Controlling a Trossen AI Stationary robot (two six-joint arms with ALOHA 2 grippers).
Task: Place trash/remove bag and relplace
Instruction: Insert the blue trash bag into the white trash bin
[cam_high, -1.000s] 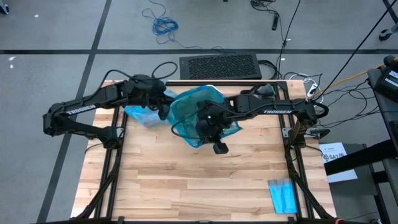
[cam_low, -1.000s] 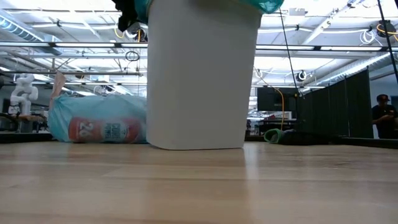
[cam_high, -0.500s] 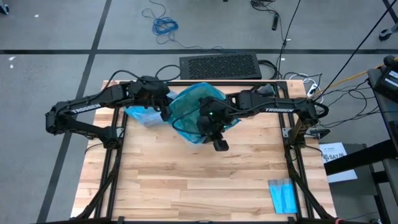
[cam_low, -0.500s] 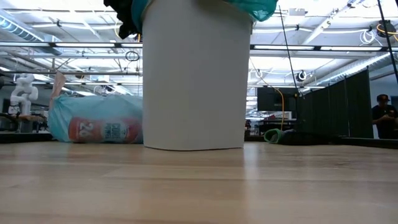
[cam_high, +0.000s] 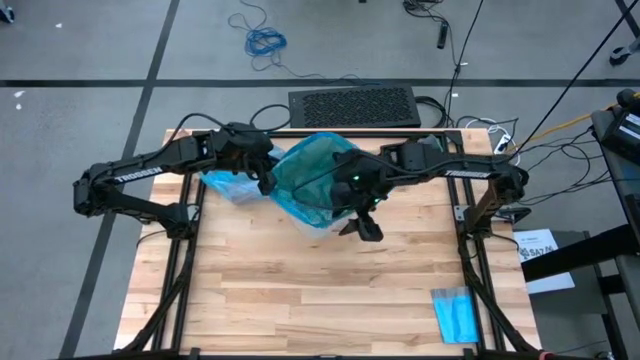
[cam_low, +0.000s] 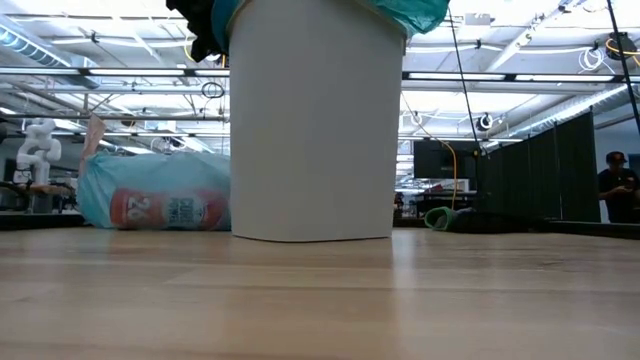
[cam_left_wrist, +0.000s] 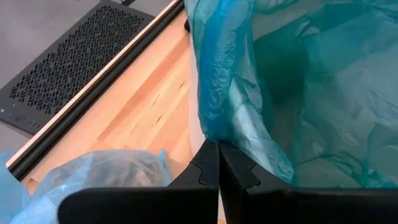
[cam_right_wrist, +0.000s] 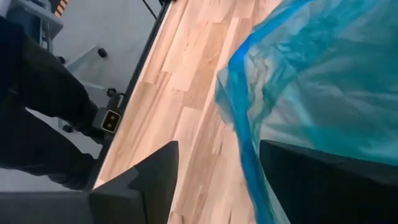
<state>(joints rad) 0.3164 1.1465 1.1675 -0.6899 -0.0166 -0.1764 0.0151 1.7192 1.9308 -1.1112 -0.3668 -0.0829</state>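
Bin (cam_low: 315, 130): white, upright on the surface (cam_high: 330, 290), teal liner (cam_high: 315, 175) draped over its rim.
Left gripper (cam_left_wrist: 219, 163): fingers pinched on the liner's edge.
Right gripper (cam_right_wrist: 214, 180): fingers apart, beside the bin.
Bag (cam_low: 150, 195): light-blue, filled, lying left of the bin.

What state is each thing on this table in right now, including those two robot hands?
White bin: upright, lined.
Teal bag: draped over the bin's rim, mouth open.
Light-blue bag: full, lying beside the bin.
Folded blue sheet: flat at the table's corner.
Left gripper: fingers shut on the teal bag's edge.
Right gripper: fingers open, bag edge between them.
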